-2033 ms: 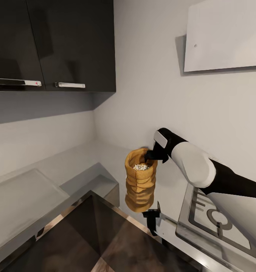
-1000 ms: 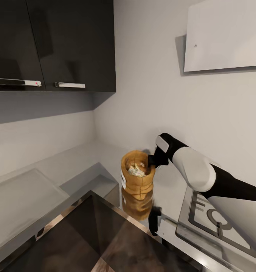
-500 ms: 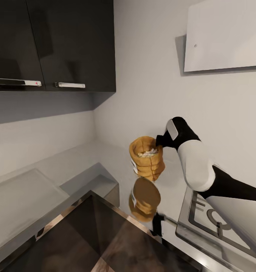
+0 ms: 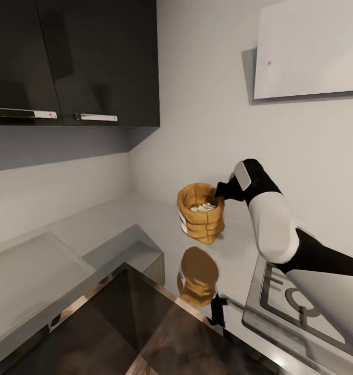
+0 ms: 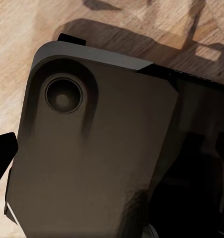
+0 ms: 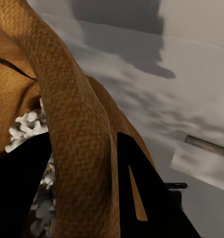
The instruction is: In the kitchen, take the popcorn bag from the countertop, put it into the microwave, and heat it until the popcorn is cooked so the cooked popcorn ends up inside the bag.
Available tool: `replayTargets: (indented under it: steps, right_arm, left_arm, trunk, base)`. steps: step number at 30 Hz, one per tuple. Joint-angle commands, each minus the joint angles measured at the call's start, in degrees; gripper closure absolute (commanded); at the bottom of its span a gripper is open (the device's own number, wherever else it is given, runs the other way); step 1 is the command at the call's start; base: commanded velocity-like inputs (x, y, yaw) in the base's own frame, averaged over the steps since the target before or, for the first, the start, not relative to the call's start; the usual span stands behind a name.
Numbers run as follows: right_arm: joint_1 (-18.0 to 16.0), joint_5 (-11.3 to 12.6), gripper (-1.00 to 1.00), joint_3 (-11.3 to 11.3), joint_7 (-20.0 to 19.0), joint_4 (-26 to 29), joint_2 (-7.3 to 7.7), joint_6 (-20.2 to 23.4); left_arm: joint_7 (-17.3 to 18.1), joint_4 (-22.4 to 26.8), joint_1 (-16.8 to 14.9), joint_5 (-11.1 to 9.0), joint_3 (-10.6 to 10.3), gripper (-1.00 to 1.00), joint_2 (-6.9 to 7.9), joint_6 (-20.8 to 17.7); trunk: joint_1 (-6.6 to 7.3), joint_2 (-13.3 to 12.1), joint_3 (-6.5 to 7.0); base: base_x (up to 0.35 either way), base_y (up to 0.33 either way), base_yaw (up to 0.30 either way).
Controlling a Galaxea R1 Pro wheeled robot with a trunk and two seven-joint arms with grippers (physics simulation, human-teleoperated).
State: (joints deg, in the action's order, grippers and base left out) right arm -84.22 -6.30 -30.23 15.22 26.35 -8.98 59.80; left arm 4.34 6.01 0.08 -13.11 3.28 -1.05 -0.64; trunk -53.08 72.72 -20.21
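Observation:
The popcorn bag (image 4: 201, 221), a tan-brown wrinkled sack with a small white label, hangs in the air above the glossy countertop (image 4: 233, 260), which mirrors it just below. Whitish popcorn (image 4: 203, 207) fills its open top. My right gripper (image 4: 221, 190) is shut on the rolled rim at the bag's right side. In the right wrist view the rim (image 6: 77, 129) runs between two black fingers (image 6: 141, 198), with popcorn (image 6: 25, 131) inside. The left wrist view faces a dark rounded robot part (image 5: 92, 148) over wooden floor; a black finger-like tip (image 5: 2, 158) sits at its edge.
The steel gas hob (image 4: 296, 307) lies at the lower right under my right arm. A flat white hood (image 4: 309, 49) hangs on the wall above it. Dark upper cabinets (image 4: 93, 62) fill the upper left. The mirror-like counter (image 4: 67, 250) runs into the corner at the left.
My right gripper has lifted the popcorn bag off the countertop and carried it up and a little right; a gap now shows between the bag and its reflection.

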Motion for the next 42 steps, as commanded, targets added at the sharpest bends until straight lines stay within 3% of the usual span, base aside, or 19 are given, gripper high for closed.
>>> replayTargets:
  steps: [1, 11, 42]
  right_arm:
    - [-0.1, -0.3, 1.0, -0.5, -0.2, 0.1, -0.03, 0.2]
    - [-0.1, 0.3, 1.0, 0.0, -0.2, 1.7, 0.08, 0.2]
    - [-0.1, 0.6, 1.0, 0.1, -0.8, 5.0, 0.11, 0.2]
  left_arm:
    - [0.2, 0.1, 0.0, -0.3, 0.3, -1.0, -0.01, -0.1]
    - [0.3, -0.1, 0.0, -0.3, 0.3, -1.0, -0.01, -0.1]
    - [0.2, -0.1, 0.0, -0.3, 0.3, -1.0, -0.01, 0.0]
  trunk:
    - [0.0, 0.0, -0.06]
    - [0.0, 0.0, -0.06]
    - [0.0, 0.0, -0.06]
  base:
    - [0.0, 0.0, 0.0]
    - [-0.043, 0.0, 0.0]
    - [-0.34, 0.0, 0.0]
